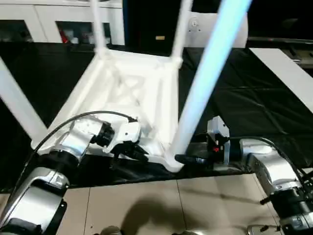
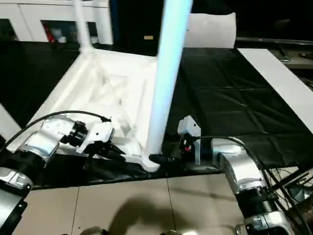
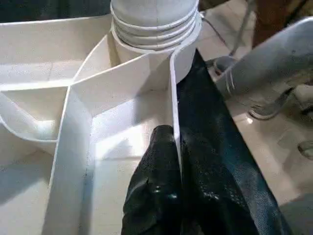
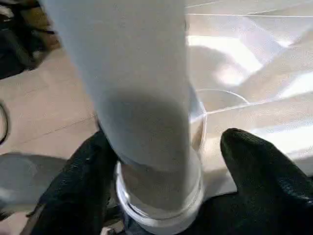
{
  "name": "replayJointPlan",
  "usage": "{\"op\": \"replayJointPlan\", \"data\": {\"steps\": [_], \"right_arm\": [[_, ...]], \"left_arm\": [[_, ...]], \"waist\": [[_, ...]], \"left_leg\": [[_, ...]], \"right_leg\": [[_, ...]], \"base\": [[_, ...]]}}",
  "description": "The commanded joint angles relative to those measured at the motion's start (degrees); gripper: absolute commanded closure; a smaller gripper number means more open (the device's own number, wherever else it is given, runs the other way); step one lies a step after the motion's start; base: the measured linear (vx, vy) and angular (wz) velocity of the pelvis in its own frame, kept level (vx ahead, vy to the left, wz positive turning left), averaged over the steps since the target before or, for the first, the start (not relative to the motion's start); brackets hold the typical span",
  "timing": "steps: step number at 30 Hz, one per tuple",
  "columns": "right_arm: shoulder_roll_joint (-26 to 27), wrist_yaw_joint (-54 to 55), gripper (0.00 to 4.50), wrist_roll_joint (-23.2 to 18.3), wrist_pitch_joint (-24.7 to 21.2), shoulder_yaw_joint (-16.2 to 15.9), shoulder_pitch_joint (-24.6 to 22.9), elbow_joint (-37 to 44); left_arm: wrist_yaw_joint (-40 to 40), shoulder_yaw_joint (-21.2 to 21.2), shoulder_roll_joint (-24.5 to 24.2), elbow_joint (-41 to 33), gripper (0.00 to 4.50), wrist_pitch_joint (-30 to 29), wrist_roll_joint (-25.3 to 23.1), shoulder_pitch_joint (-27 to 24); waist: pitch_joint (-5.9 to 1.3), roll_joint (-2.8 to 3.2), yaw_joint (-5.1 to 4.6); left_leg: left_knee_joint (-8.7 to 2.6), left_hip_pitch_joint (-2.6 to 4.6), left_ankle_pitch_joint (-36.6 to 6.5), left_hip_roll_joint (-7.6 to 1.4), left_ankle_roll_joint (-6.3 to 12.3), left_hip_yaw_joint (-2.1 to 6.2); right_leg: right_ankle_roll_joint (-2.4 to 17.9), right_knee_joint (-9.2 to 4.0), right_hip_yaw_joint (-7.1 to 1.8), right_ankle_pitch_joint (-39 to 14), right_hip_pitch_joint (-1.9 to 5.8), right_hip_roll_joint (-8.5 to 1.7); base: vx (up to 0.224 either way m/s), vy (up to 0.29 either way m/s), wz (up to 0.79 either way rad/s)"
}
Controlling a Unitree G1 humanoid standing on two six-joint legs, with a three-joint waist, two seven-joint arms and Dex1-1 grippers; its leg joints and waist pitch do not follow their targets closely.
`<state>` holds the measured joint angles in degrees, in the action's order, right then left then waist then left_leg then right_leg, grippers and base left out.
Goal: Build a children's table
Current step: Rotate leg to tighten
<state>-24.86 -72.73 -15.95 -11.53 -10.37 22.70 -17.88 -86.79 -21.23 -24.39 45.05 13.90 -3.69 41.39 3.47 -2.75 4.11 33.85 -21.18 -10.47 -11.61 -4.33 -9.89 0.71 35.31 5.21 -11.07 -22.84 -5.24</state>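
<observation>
The left gripper (image 1: 131,152) is nearest, down by the close edge of the tabletop (image 1: 129,90). Its two black fingers (image 3: 156,181) are pinched on the thin side wall of the tabletop, one finger inside and one outside.

The right gripper (image 1: 188,159) is just beside it, at the close right corner. Its two black fingers (image 4: 259,166) sit on each side of the bottom of a white tube leg (image 1: 208,73). One finger touches the leg. The other finger has a small gap next to it, so the claw is not squeezing tight. The leg stands in the round corner socket (image 4: 161,205) and leans a little up and away from the claw.

The tabletop lies upside down on a black cloth (image 1: 234,103), past both claws. You can see its ribs. I count four legs: the one at the right claw, one (image 1: 17,105) out past the left claw, and two (image 1: 98,24) (image 1: 180,27) at the far corners.

To the right of the right claw, farther off, lies one flat white board (image 1: 286,71). Far behind everything stands one white cabinet (image 1: 49,22) with glass doors.
</observation>
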Motion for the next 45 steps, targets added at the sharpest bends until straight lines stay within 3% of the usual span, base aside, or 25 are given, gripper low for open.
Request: {"op": "replayJointPlan", "data": {"steps": [1, 5, 6, 17, 23, 24, 26, 27, 30, 31, 33, 36, 38, 39, 41, 43, 45], "right_arm": [[-0.59, -1.83, 1.32, -0.08, 0.96, -0.53, 1.04, -0.85], [-0.57, -3.25, 1.46, -0.11, 1.22, -1.14, 1.79, -1.6], [-0.54, -3.63, 1.68, -0.19, 1.17, -1.32, 1.97, -1.66], [-0.03, -6.41, 2.46, -0.82, 0.87, -1.86, 2.77, -2.36], [1.23, -3.83, 2.51, -3.66, -4.95, -0.29, 1.1, 1.28], [2.73, -0.1, 2.51, -4.74, -7.86, 0.55, -0.42, 4.01], [4.06, 3.28, 2.51, -4.36, -9.28, 0.75, -1.19, 5.4], [4.55, 4.58, 2.51, -3.96, -9.58, 0.73, -1.4, 5.76], [9.15, 14.36, 2.51, -0.68, -10.94, 0.61, -2.46, 7.35], [9.15, 14.36, 2.51, -0.68, -10.94, 0.61, -2.46, 7.35], [15.48, 25.22, 2.51, 0.49, -14.58, 2.46, -2.16, 7.52], [18.86, 30.8, 2.51, 1.75, -15.13, 2.63, -1.69, 6.87], [22.15, 36.5, 2.51, 3.27, -15.28, 2.94, -0.83, 5.31], [25.29, 42.37, 2.51, 4.94, -14.71, 3.77, 0.77, 2.6], [28.58, 48.72, 2.51, 7.23, -14.03, 4.84, 2.85, -0.4], [30.33, 51.66, 2.51, 8.13, -13.48, 5.55, 4.18, -2.12], [31.3, 51.87, 2.51, 8.33, -12.66, 5.51, 5.01, -2.74]], "left_arm": [[-4.18, -3.57, 1.42, 0.17, 4.5, 2.67, -1.64, 0.98], [-4.74, -3.95, 1.78, 0.85, 4.5, 3.45, -1.95, 1.57], [-4.83, -4.08, 1.83, 1.05, 4.5, 3.61, -1.99, 1.74], [-5.66, -4.43, 1.98, 3.93, 4.5, 6.18, -2.7, 2.89], [-4.87, -1.9, 3.1, 2.21, 4.5, 1.62, 0.71, 1.94], [-2.33, -0.66, 3.87, 0.24, 4.5, -1.22, 1.8, 0.95], [0.56, -0.08, 4.4, -0.44, 4.5, -2.65, 1.55, 0.56], [1.67, 0.09, 4.58, -0.59, 4.5, -3.11, 1.35, 0.48], [11.78, 2.09, 6.89, -1.83, 4.5, -9.19, 0.24, 0.01], [11.78, 2.09, 6.89, -1.83, 4.5, -9.19, 0.24, 0.01], [19.88, 5.18, 10.38, -5.08, 4.5, -17.64, 1.23, -0.77], [25.69, 6.63, 12.52, -6.7, 4.5, -21.49, 0.64, -1.14], [31.08, 7.7, 14.63, -7.61, 4.5, -24.61, 0.19, -1.29], [36.19, 8.63, 16.68, -8.2, 4.5, -26.77, -0.4, -1.35], [41.92, 9.58, 19.21, -9.61, 4.5, -29.31, -1.27, -1.58], [44.44, 9.88, 20.64, -10.32, 4.5, -30.57, -1.73, -1.71], [46.16, 10.01, 21.66, -10.9, 4.5, -31.02, -2.29, -1.89]], "waist": [[-4.04, -0.09, -0.08], [-4.12, -0.16, 0.6], [-4.09, -0.2, 0.72], [-4.15, -0.32, 0.87], [-3.94, -0.02, 0.92], [-3.94, -0.21, 0.86], [-3.85, -0.19, 0.78], [-3.64, 0.14, 0.72], [-3.2, -0.09, 0.14], [-3.15, -0.15, 0.0], [-3.11, -0.34, -1.14], [-3.06, -0.29, -2.46], [-3.18, -0.41, -2.53], [-3.22, -0.09, -2.61], [-3.33, -0.15, -3.1], [-3.49, 0.14, -3.57], [-3.94, 0.33, -3.47]], "left_leg": [[-3.48, 0.73, -6.84, -2.15, 4.66, -0.25], [-3.48, 0.91, -6.48, -2.29, 4.33, -0.3], [-3.49, 0.96, -6.4, -2.31, 4.26, -0.36], [-3.46, 0.81, -6.66, -2.27, 3.74, -0.32], [-3.56, 0.9, -7.13, -2.24, 3.57, -0.34], [-3.57, 0.82, -7.18, -2.25, 3.44, -0.33], [-3.69, 0.84, -7.47, -2.33, 3.12, -0.28], [-3.89, 0.96, -8.79, -2.3, 2.31, -0.24], [-4.18, 0.98, -13.47, -1.93, -0.17, 0.02], [-4.21, 1.01, -14.02, -1.91, -0.62, 0.04], [-4.44, 0.74, -14.87, -1.89, -1.63, 0.34], [-4.44, 0.37, -15.42, -1.58, -1.75, 0.66], [-4.13, 0.67, -14.64, -1.45, -0.54, 0.37], [-4.11, 0.57, -13.71, -1.43, -0.35, 0.31], [-4.25, 0.42, -12.86, -1.4, -0.6, 0.39], [-4.19, 0.49, -12.01, -1.51, -0.52, 0.3], [-3.86, 0.56, -9.52, -1.46, 0.79, 0.08]], "right_leg": [[15.35, -3.27, -3.23, -4.01, 3.17, -3.47], [14.99, -3.16, -3.23, -4.19, 3.12, -3.47], [15.02, -3.14, -3.25, -3.86, 3.03, -3.43], [14.56, -3.11, -3.19, -4.51, 3.14, -3.46], [14.61, -3.24, -3.21, -5.33, 3.06, -3.37], [14.55, -3.24, -3.22, -5.35, 3.12, -3.38], [14.34, -3.28, -3.26, -5.83, 3.04, -3.47], [13.71, -3.7, -3.29, -7.8, 2.83, -3.44], [10.36, -4.87, -3.27, -18.8, 2.6, -3.65], [9.68, -4.96, -3.27, -20.76, 2.56, -3.66], [8.14, -5.25, -3.14, -24.13, 2.5, -3.55], [6.73, -5.72, -2.79, -27.0, 2.43, -3.49], [6.58, -6.05, -3.04, -26.32, 2.11, -3.41], [7.23, -5.8, -3.13, -24.88, 2.04, -3.42], [7.74, -5.62, -2.95, -22.94, 2.24, -3.11], [9.11, -5.26, -3.16, -19.51, 2.18, -3.1], [10.38, -4.77, -3.31, -13.12, 2.56, -2.95]], "base": [[0.0, 0.0, 0.0], [0.0, 0.0, 0.0], [0.0, 0.0, 0.0], [0.0, 0.0, 0.0], [0.0, 0.0, 0.0], [0.0, 0.0, 0.0], [0.0, 0.0, 0.0], [0.0, 0.0, 0.0], [0.0, 0.0, 0.0], [0.0, 0.0, 0.0], [-0.027, 0.0, -0.05], [0.0, 0.0, 0.0], [0.0, 0.0, 0.0], [0.0, 0.0, 0.0], [0.0, 0.0, 0.0], [0.0, 0.0, 0.0], [0.026, 0.004, 0.02]]}}
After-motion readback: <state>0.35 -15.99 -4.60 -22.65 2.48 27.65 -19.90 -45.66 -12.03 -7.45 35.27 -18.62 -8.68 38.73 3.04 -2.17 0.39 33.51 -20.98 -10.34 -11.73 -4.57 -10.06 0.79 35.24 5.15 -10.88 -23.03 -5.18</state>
